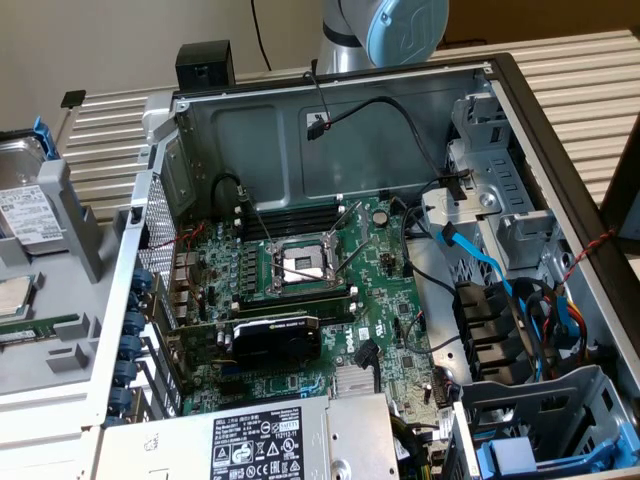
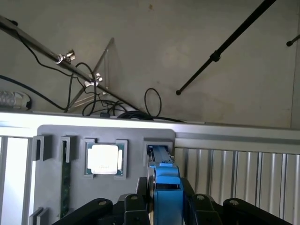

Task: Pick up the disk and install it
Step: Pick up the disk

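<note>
The disk point(image 1: 22, 208), a silver drive with a white label in a blue carrier frame, stands on edge in a slot of the grey holder point(image 1: 60, 370) at the exterior view's left edge. In the wrist view the disk point(image 2: 161, 161) is seen edge-on, its far end in the holder's slot. My gripper point(image 2: 165, 190) straddles its near end, and the black fingers point(image 2: 140, 192) press against both sides of the blue frame. The gripper is shut on the disk.
The holder point(image 2: 51, 140) also carries a square processor chip point(image 2: 104, 158) and a green memory stick point(image 2: 65, 183). An open computer case point(image 1: 330, 280) takes up the exterior view's middle, with grey drive bays point(image 1: 500, 220) and another blue carrier point(image 1: 520, 455) at its right.
</note>
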`<action>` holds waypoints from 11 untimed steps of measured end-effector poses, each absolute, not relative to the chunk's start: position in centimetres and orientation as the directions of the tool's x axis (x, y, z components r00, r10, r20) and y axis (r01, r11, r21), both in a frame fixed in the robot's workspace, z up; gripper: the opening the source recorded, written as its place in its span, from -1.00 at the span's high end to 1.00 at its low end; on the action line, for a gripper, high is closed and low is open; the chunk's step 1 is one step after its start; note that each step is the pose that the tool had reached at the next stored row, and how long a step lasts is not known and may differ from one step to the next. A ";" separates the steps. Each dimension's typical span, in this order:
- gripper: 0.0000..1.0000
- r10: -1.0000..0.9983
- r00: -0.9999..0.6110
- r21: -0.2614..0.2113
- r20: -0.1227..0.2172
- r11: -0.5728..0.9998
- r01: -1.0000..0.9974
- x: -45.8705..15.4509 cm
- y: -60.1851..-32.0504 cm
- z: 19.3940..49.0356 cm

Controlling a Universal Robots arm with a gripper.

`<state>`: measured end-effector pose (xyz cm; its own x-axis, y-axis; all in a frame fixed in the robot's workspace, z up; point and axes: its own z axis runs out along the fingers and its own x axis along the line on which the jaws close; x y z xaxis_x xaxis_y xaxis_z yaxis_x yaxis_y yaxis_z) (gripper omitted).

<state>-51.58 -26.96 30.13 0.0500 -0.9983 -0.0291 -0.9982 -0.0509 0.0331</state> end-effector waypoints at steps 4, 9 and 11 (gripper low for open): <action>0.25 -0.998 0.050 0.033 -0.029 -0.051 -0.998 -51.6 -27.0 30.2; 0.25 -0.998 0.050 0.033 -0.029 -0.051 -0.998 -51.6 -27.0 30.4; 0.25 -0.998 0.050 0.033 -0.029 -0.051 -0.998 -51.6 -27.0 30.5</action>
<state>-51.65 -26.96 30.45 0.0500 -0.9983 -0.0287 -0.9981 -0.0510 0.0334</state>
